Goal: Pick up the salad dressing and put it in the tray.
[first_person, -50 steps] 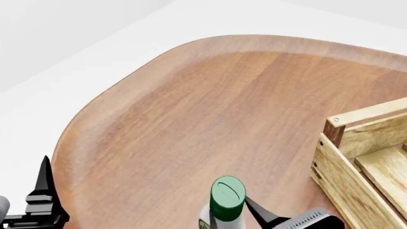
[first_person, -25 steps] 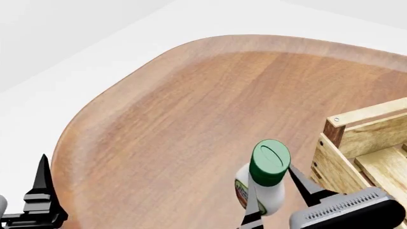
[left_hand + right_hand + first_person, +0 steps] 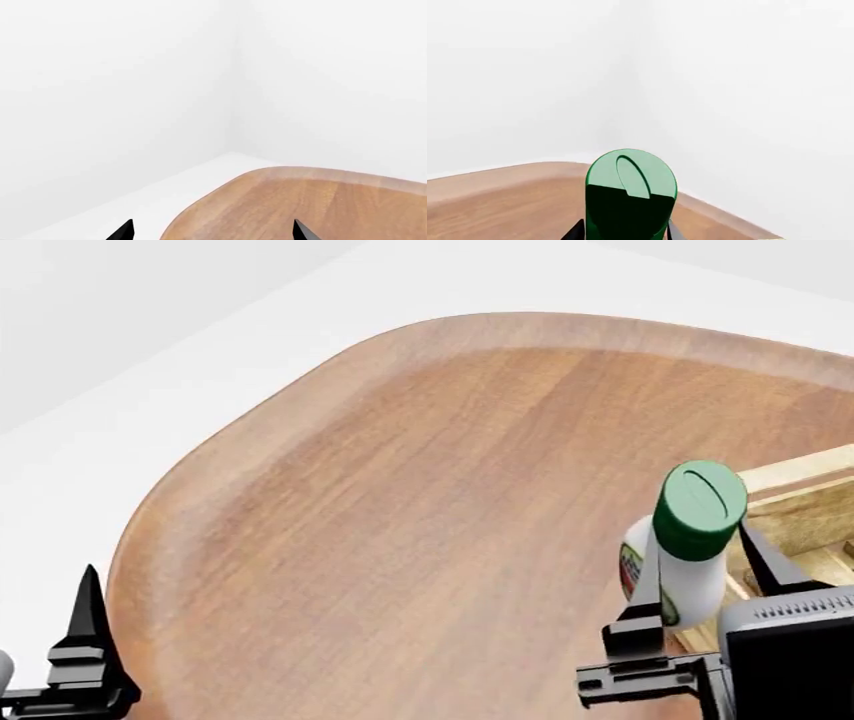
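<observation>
The right end effector (image 3: 697,605) was clamped on the salad dressing (image 3: 683,545), a white bottle with a green cap and a coloured label on its side. One black finger (image 3: 638,625) pressed the bottle's body on the side facing the open table, and the other showed behind it on the tray side. The bottle was held off the table (image 3: 400,490), leaning a little, with its cap tipped toward one o'clock in the head view. It sat at about four o'clock in that view, in front of the near corner of the tray (image 3: 801,495), and its cap overlapped the tray's top rail. Whether it was already above the tray's inside could not be told.

In the right wrist view the green cap of the salad dressing (image 3: 630,192) filled the lower middle, its oval line clear on top, with dark finger edges at both sides.

The left end effector (image 3: 80,660) rested at eight o'clock in the head view, at the table's edge, well apart from the bottle. In the left wrist view its two black fingertips (image 3: 123,231) stood wide apart with nothing between them.
</observation>
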Robot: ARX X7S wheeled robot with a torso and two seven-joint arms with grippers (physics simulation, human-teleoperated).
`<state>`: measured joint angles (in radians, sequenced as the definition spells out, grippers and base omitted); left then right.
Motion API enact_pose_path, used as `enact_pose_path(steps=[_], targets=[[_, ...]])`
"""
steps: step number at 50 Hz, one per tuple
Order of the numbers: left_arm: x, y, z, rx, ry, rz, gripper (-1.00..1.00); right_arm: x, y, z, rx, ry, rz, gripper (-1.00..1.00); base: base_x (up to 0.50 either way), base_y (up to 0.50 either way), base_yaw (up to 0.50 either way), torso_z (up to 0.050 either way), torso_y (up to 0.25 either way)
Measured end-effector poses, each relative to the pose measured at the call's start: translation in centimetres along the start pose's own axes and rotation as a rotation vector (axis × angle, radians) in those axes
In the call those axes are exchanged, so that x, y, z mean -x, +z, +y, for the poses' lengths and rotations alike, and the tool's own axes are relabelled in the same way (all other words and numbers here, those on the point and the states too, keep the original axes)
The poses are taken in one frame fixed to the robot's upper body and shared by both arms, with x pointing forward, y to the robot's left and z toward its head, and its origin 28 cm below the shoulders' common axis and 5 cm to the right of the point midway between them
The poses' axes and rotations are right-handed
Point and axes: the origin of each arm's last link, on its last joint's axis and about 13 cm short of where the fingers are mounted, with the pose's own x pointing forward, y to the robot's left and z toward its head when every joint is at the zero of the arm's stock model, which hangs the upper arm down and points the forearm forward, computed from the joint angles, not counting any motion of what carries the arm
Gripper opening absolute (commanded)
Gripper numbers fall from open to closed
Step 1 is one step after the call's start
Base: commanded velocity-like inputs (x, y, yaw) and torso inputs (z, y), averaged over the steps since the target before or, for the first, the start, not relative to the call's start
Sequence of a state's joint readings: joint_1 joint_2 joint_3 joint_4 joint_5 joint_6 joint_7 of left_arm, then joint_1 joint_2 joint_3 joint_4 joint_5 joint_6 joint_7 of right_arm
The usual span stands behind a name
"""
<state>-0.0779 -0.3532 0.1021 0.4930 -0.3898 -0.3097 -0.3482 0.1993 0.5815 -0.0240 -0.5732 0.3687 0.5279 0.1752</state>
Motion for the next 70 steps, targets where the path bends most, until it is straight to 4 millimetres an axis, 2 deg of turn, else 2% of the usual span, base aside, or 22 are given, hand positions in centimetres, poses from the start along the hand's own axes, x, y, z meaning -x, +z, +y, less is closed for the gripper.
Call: enact_pose_path(steps=[16,27,70], targets=[[0.0,0.0,0.1,0.001,0.003,-0.001,1.00,-1.6,0.4,-2.4,0.006,-0.175,0.046,-1.00,0.00,0.00,0.00,0.000,0.001],[0.0,0.0,0.1,0.001,0.006,-0.001,1.00,-2.4,-0.3,-4.1,-0.009,-0.300,0.093,-1.00,0.00,0.00,0.00,0.000,0.000],[-0.1,0.2,0.1,-0.003,0.005,-0.007,1.00,-4.2,-5.2,-10.6,-0.023,-0.724,0.328,-1.00,0.00,0.00,0.00,0.000,0.001]])
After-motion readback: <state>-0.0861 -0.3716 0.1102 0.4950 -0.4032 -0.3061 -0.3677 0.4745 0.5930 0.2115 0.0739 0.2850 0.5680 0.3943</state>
